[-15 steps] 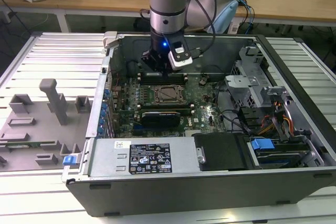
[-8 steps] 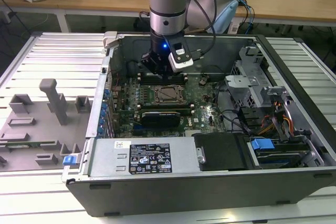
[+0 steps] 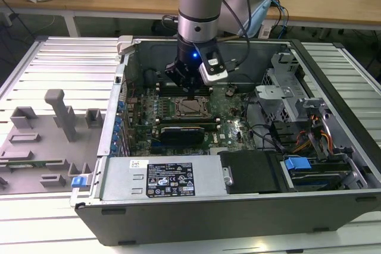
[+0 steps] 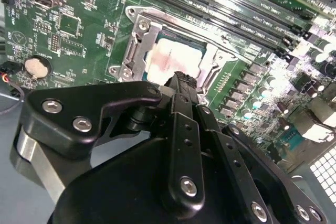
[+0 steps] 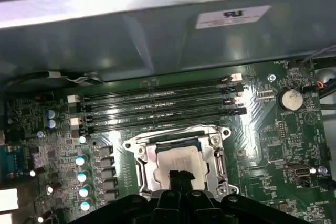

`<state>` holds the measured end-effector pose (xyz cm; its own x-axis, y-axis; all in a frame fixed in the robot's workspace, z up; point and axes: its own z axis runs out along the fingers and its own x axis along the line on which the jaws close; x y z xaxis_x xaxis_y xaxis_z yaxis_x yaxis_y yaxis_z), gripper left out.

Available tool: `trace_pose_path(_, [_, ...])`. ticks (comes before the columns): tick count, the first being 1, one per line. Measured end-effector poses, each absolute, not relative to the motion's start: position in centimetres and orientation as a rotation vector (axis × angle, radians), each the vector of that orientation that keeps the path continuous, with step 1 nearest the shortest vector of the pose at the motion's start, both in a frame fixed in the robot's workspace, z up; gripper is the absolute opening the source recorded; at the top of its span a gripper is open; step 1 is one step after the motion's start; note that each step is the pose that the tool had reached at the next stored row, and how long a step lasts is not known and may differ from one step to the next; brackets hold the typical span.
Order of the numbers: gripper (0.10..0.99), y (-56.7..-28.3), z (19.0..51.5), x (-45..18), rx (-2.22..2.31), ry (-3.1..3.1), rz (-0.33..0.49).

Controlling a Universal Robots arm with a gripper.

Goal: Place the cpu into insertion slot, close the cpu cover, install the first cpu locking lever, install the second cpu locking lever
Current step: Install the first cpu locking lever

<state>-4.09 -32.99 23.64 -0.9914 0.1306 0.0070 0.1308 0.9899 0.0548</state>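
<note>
Slatted metal workbench (image 3: 59,63) carrying, at the exterior view's left, grey fixture blocks (image 3: 62,114); centre to right, an open computer case (image 3: 238,206) lying on its side. Green motherboard (image 3: 232,126) inside. Arm (image 3: 202,4): descending vertically into the case, wrist straight down. Gripper (image 3: 189,92): fingers together, nothing between them, tips poised just above the cpu (image 5: 181,160). Cpu: seated in the insertion slot (image 5: 142,169), the cpu cover (image 4: 137,43) lying flat around it. Memory slots (image 5: 163,106): just beside the socket.
</note>
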Motion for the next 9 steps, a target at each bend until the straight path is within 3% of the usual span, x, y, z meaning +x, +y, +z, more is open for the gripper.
trace_pose_path(5, [0.106,-33.0,23.65,-3.92,-0.205,-3.123,-0.024])
trace_pose_path(9, [0.106,-33.0,23.66,-3.96,-0.156,-3.149,-0.025])
